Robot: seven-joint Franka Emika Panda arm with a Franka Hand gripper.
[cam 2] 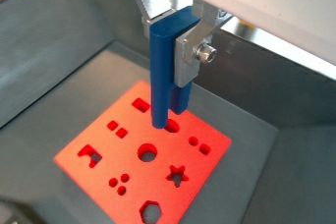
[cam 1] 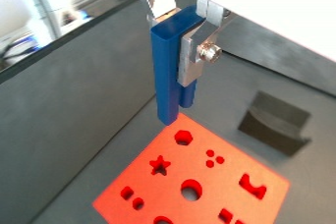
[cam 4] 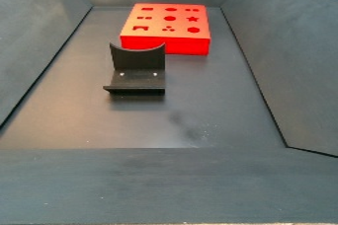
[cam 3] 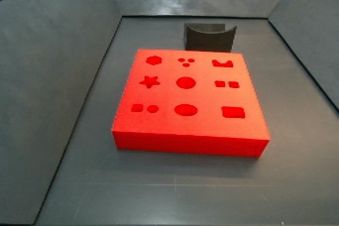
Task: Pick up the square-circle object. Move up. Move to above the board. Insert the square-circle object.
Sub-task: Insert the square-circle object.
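My gripper [cam 1: 179, 43] is shut on the square-circle object [cam 1: 168, 71], a slim tall blue peg, and holds it upright near its upper end. The same shows in both wrist views: gripper [cam 2: 179, 46], peg [cam 2: 163, 81]. The peg's lower end hangs above the board [cam 1: 138, 187], a flat red-orange block with shaped holes [cam 2: 98, 159], apart from it. The board lies on the dark floor in both side views [cam 3: 185, 136] [cam 4: 165, 43]. The gripper and the peg do not show in either side view.
A dark grey curved holder [cam 3: 208, 36] stands on the floor beside the board, also seen in a side view [cam 4: 136, 69] and in a wrist view [cam 1: 276, 120]. Dark sloping walls enclose the floor on all sides.
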